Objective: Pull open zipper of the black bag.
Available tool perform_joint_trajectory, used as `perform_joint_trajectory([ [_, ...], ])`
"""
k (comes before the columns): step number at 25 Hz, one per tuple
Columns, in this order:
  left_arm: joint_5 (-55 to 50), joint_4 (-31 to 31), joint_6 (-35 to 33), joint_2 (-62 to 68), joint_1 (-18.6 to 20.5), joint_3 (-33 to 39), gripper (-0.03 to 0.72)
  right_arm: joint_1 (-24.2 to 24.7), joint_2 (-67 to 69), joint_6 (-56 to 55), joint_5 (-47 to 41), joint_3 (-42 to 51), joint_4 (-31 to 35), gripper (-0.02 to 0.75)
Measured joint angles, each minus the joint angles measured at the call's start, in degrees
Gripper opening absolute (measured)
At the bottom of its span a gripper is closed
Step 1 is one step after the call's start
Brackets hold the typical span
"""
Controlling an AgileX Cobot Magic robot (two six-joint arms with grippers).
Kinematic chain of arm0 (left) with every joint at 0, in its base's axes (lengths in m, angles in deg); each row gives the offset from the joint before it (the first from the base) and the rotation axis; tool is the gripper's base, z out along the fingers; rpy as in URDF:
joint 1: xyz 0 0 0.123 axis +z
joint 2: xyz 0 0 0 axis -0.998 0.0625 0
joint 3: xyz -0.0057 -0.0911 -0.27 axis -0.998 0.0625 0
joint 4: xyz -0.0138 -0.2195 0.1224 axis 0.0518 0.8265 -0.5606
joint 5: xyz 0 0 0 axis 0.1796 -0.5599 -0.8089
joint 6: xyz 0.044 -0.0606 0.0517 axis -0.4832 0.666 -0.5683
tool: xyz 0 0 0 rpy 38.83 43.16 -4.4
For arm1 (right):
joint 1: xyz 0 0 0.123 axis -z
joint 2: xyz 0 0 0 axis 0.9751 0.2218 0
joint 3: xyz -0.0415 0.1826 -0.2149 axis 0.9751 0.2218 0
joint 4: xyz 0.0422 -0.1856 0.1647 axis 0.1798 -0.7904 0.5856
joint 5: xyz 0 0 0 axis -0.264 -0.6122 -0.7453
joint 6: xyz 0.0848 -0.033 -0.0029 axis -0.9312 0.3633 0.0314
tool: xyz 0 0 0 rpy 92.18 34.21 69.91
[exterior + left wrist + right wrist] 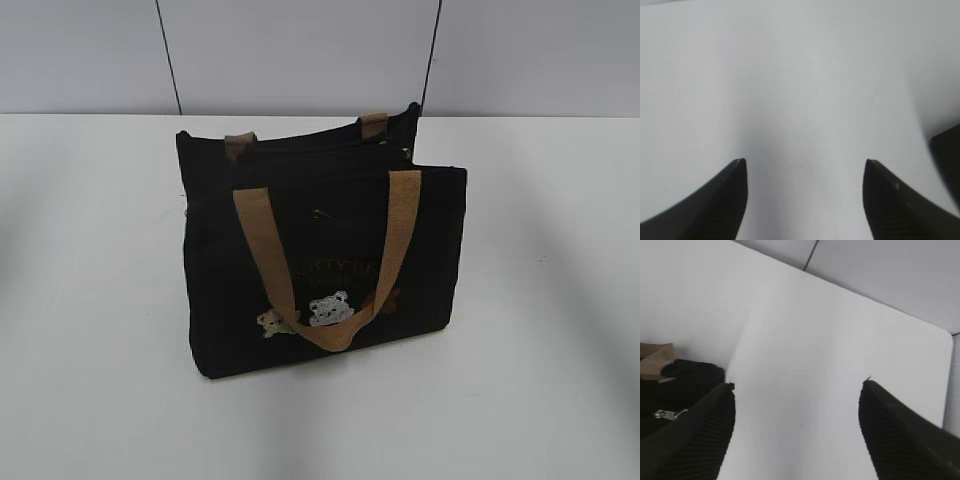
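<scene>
The black bag [325,250] stands upright mid-table, with tan handles [330,260] and bear patches on its front. Its zipper [320,150] runs as a thin dark line along the top edge. Neither arm shows in the exterior view. My left gripper [805,160] is open over bare white table, and a dark corner that may be the bag [947,150] sits at its right edge. My right gripper [799,383] is open too, with nothing between its fingers. Just left of its left finger [700,435] lies the bag's end [690,377], a tan strap [655,360] and the silvery pull tab [667,414].
A white table [90,300] surrounds the bag on all sides. A grey panelled wall [300,50] rises behind it. In the right wrist view the table's far edge and rounded corner [940,335] meet that wall.
</scene>
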Motion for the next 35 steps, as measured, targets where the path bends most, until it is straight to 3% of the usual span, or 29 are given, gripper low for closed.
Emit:
perform_joint_trajectory([
  [4, -6.3, -11.4, 8.11, -4.17, 0.17, -0.6, 0.533, 7.55, -4.43, 3.3, 0.07, 0.5, 3.47, 0.585],
  [7, -7.98, -12.48, 9.14, -8.19, 0.17, -0.75, 0.533, 12.95, -9.26, 5.47, 0.11, 4.52, 8.35, 0.585],
  [11, -9.71, -10.82, 9.33, -14.11, 0.17, 0.35, 0.533, 17.07, -17.88, 7.13, 2.27, 16.73, 10.97, 0.585],
  [17, -10.25, -6.05, 9.16, -25.8, 0.17, 11.96, 0.53, 17.37, -34.81, 7.69, 8.99, 38.98, 11.89, 0.585],
  [23, -10.39, -5.0, 9.14, -43.44, 0.17, 26.49, 0.528, 17.36, -52.01, 7.69, 9.33, 59.5, 12.2, 0.585],
  [28, -11.21, -4.93, 9.09, -56.78, 0.17, 34.61, 0.528, 17.36, -63.12, 7.69, 9.21, 69.87, 12.31, 0.585],
  [35, -15.25, -4.9, 8.98, -68.76, 0.17, 37.33, 0.522, 17.36, -75.88, 7.69, 9.06, 78.32, 13.2, 0.585],
])
